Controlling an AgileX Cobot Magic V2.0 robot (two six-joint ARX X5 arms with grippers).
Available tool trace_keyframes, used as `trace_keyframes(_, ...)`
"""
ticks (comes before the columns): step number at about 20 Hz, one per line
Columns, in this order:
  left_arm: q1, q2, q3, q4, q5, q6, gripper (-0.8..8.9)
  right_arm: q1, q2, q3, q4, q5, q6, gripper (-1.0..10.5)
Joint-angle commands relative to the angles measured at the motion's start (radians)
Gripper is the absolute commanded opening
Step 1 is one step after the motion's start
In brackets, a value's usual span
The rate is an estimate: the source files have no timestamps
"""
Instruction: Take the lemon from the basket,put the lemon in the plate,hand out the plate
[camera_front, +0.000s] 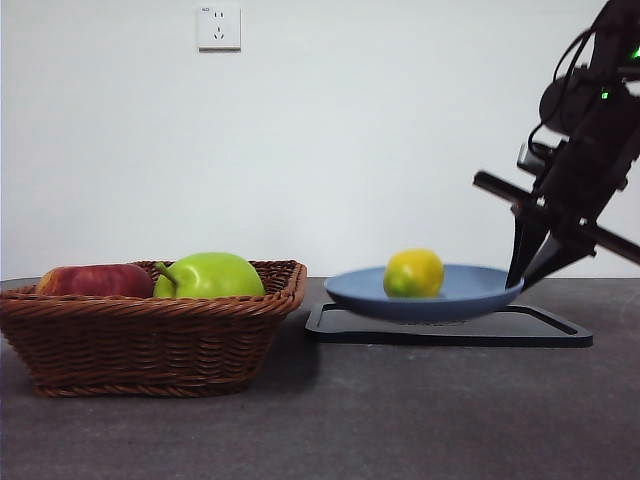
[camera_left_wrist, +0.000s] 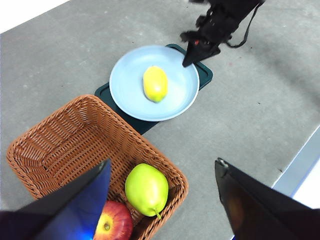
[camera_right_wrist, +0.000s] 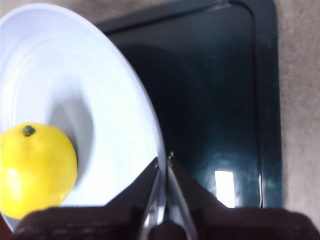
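The basket (camera_front: 150, 325) sits at the left of the front view and now holds only a green pear (camera_front: 212, 276) and a red apple (camera_front: 92, 280); the left gripper (camera_left_wrist: 160, 200) hangs above it with its jaws wide and nothing between them, and it need only wait. The lemon (camera_front: 413, 273) already lies in the plate (camera_front: 470, 297), near the middle, so the step in hand appears to be the handing out. The plate seems raised off the black tray (camera_front: 560, 333), tipped slightly with the gripped side higher. At the right, the right gripper (camera_front: 524, 276) pinches the plate's rim, its jaws closed down to a thin slit on the edge. A one-sided rim grip probably leaves the plate prone to sag and the lemon free to roll toward the low side. To do this well, set the plate down on the black tray and open the gripper to let it go.
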Motion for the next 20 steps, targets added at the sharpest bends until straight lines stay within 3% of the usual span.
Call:
trace_keyframes(1,-0.005,0.009,0.019,0.006,-0.003,0.008,3.63,-0.012,0.047,0.024,0.03,-0.005,-0.004,0.0)
trace_keyframes(5,-0.005,0.011,0.019,0.006,-0.002,0.008,3.63,-0.021,0.062,0.024,0.034,-0.005,-0.049,0.3)
trace_keyframes(9,-0.005,0.011,0.019,0.006,-0.003,0.008,3.63,-0.02,0.061,0.024,0.052,-0.006,-0.076,2.2)
trace_keyframes(15,-0.005,0.025,0.019,0.05,-0.002,0.021,3.52,-0.025,-0.039,0.027,-0.013,-0.008,-0.106,2.2)
trace_keyframes(18,-0.005,0.043,0.019,0.053,-0.003,0.074,2.57,-0.025,-0.159,0.027,-0.11,-0.003,-0.149,2.2)
trace_keyframes(20,-0.005,0.057,0.019,0.061,-0.003,0.103,1.61,-0.014,-0.248,0.027,-0.181,-0.002,-0.186,1.5)
